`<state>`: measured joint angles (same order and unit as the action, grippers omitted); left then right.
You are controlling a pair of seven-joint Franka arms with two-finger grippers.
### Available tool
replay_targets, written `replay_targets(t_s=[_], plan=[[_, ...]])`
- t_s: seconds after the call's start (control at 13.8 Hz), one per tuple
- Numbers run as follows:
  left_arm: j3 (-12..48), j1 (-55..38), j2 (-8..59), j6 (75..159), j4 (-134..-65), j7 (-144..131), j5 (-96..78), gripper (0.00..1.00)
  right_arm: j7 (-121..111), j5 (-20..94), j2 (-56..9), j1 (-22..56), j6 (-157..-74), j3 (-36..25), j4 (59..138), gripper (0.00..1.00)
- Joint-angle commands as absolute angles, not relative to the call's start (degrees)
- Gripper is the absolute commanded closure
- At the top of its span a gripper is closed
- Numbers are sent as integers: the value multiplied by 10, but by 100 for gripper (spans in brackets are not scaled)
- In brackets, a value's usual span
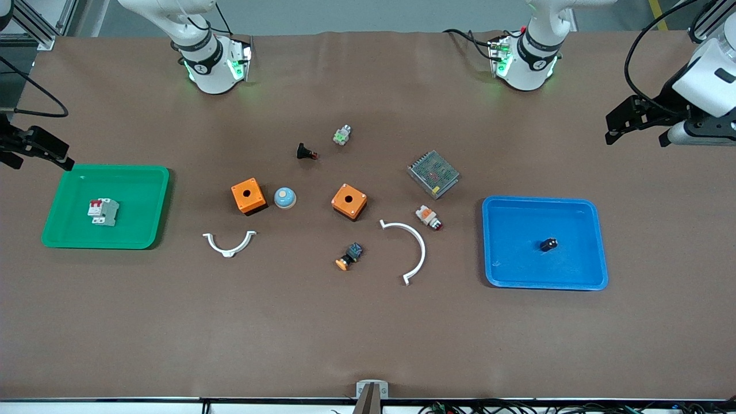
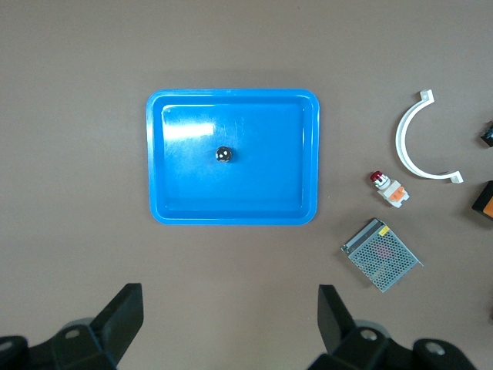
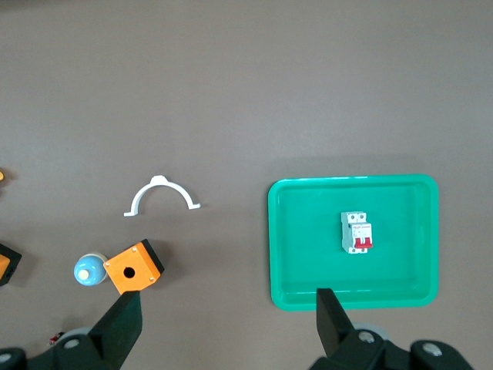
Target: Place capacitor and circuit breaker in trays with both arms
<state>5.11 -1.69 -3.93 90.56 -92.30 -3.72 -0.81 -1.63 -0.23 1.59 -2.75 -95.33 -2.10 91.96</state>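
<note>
1. Evidently both parts are already delivered: the circuit breaker [image 1: 103, 211] lies flat in the green tray [image 1: 146, 172] at the right arm's end of the worktop [image 1: 368, 333].
2. Hovering by that tray's edge, the right pincer [image 1: 35, 148] has its fingers spread wide and holds nothing.
3. Toward the left arm's end, the capacitor [image 1: 549, 244] rests inside the blue tray [image 1: 581, 202].
4. Up beside the blue tray, the left pincer [image 1: 632, 121] is likewise spread apart and empty, well clear of the capacitor.
</note>
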Motion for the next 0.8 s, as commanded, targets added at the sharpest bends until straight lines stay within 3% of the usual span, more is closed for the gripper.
replay_targets(t_s=[0.0,0.73], plan=[[53,-17,-37,896,-911,-41,1,0,-18,6,1,-37,-944,-18,889,0],[52,-19,-17,896,-889,-41,2,0,-17,2,-1,-39,-945,-18,888,0]])
